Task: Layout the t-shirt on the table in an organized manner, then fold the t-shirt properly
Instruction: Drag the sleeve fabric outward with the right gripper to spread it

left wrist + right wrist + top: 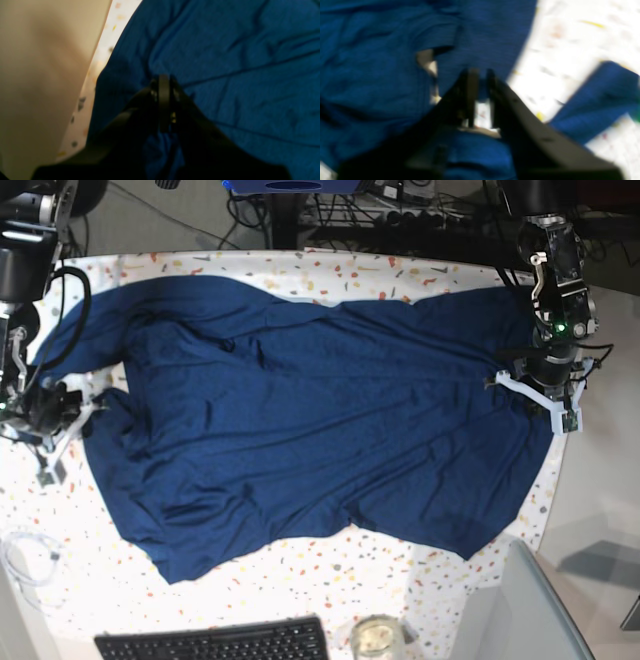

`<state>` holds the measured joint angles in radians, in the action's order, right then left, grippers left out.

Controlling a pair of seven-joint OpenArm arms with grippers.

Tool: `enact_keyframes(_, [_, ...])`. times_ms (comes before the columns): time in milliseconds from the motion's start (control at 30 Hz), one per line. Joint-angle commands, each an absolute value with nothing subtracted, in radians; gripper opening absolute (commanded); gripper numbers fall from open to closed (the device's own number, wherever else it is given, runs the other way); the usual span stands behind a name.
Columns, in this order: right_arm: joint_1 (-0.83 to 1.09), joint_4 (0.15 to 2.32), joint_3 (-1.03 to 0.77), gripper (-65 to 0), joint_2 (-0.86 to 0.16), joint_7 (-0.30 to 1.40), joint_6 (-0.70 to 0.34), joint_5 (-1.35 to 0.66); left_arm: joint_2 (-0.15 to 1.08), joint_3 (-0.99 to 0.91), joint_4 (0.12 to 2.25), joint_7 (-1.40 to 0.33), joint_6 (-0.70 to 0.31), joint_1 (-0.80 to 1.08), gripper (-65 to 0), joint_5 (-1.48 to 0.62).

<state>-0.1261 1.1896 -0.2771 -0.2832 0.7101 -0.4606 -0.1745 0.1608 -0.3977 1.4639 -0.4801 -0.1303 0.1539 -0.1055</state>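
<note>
Left wrist cam: the left gripper (163, 82) has its fingers clenched together with a fold of the t-shirt (237, 62) bunched between them, so it's pinching the navy fabric. A strip of the table (105, 57) with its speckled cloth shows just left of the shirt edge.

Right wrist cam: pretty blurry. The right gripper (481, 82) has its fingers parted with a visible gap, speckled cloth showing through it. It sits right at the shirt's (382, 75) edge and I can't tell if it's touching fabric. A strip of blue lies apart on the table (570, 50) to the right.

Base cam: the t-shirt (320, 430) is spread wide across the table (330, 565), wrinkly, with one arm at each end. A keyboard (215, 642) and a glass (377, 637) sit at the near edge, with a white cable (25, 555) near the corner.
</note>
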Motion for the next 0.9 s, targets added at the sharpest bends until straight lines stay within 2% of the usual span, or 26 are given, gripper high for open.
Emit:
enact_keyframes(0, [-0.153, 1.21, -0.278, -40.7, -0.302, 0.69, -0.441, -0.186, 0.173, -0.4, 1.478, -0.453, -0.127, 0.15, -65.0, -0.108])
enact_keyframes(100, [-0.157, 1.185, -0.278, -19.8, -0.303, 0.662, -0.43, -0.186, 0.173, -0.4, 1.478, -0.452, -0.127, 0.163, -65.0, -0.108])
enact_keyframes(133, [-0.159, 1.164, -0.278, -16.5, -0.305, 0.647, -0.43, -0.186, 0.171, -0.4, 1.481, -0.452, -0.127, 0.168, -65.0, -0.108])
enact_keyframes(333, [-0.209, 0.94, -0.277, -20.1, -0.308, 0.585, -0.43, -0.186, 0.173, -0.4, 1.481, -0.452, -0.127, 0.177, -65.0, -0.108])
enact_keyframes(367, [-0.209, 0.918, -0.277, -21.8, -0.308, 0.564, -0.43, -0.186, 0.173, -0.4, 1.481, -0.452, -0.127, 0.177, -65.0, -0.108])
enact_keyframes(433, [-0.208, 0.9, -0.277, -29.6, -0.308, 0.539, -0.43, -0.186, 0.173, -0.4, 1.48, -0.452, -0.127, 0.177, -65.0, -0.108])
enact_keyframes(467, [-0.205, 0.9, -0.275, -36.5, -0.308, 0.536, -0.43, -0.185, 0.173, -0.4, 1.478, -0.452, -0.127, 0.177, -65.0, -0.108])
enact_keyframes(567, [-0.211, 0.9, -0.275, -63.3, -0.308, 0.535, -0.432, -0.185, 0.173, -0.4, 1.477, -0.452, -0.127, 0.177, -65.0, -0.108])
enact_keyframes(600, [-0.213, 0.9, -0.275, -65.0, -0.308, 0.533, -0.432, -0.185, 0.173, -0.4, 1.477, -0.452, -0.127, 0.177, -65.0, -0.108])
enact_keyframes(667, [-0.236, 0.905, -0.275, -62.4, -0.329, 0.533, -0.432, -0.185, 0.173, -0.4, 1.477, -0.452, -0.127, 0.177, -65.0, -0.108])
enact_keyframes(867, [-0.334, 0.905, -0.275, -65.0, -0.38, 0.533, -0.432, -0.185, 0.171, -0.4, 1.477, -0.452, -0.127, 0.179, -65.0, -0.108])
